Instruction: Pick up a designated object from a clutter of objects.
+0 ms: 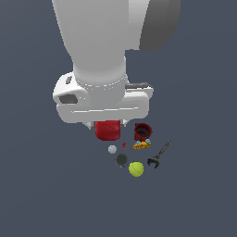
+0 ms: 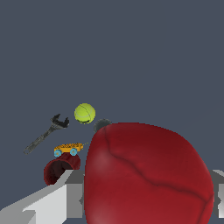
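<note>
Glossy red, the apple-like ball (image 1: 108,130) sits between the fingers (image 1: 107,125), beside the cup (image 1: 142,131); whether they grip is unclear. Probably rigid, light, slippery: clamp its widest girth.

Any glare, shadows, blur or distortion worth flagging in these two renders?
Exterior view: flat, even light, no cast shadows under the tennis ball or wrench; small objects are coarse and pixelated; the arm hides the top of the red apple. Wrist view: the apple looms oversized from closeness, with only a soft sheen; the wrench is not hidden behind it.
</note>
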Motion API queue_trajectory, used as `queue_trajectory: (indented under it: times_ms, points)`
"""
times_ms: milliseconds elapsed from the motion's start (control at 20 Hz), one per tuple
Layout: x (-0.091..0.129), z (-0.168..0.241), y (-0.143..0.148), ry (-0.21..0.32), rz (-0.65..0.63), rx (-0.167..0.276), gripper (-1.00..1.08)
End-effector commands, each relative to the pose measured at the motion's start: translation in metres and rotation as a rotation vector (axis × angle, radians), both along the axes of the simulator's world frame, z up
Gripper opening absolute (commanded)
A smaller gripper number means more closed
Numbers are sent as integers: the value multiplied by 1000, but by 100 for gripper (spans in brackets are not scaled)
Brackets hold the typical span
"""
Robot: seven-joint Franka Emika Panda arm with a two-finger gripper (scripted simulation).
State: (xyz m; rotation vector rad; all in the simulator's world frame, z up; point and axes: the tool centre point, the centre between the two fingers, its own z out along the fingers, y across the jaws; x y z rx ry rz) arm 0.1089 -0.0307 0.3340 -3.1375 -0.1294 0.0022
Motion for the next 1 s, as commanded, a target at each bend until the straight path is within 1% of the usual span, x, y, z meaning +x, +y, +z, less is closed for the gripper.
queue_trajectory:
  times_ms: [0, 200, 450, 950]
  points:
    - [3, 22, -10, -1, 1, -1, -100]
    - [8, 46, -23, -1, 1, -1, -100]
    - [12, 65, -32, -1, 0, -1, -100]
    - [15, 77, -38, -1, 0, -1, -100]
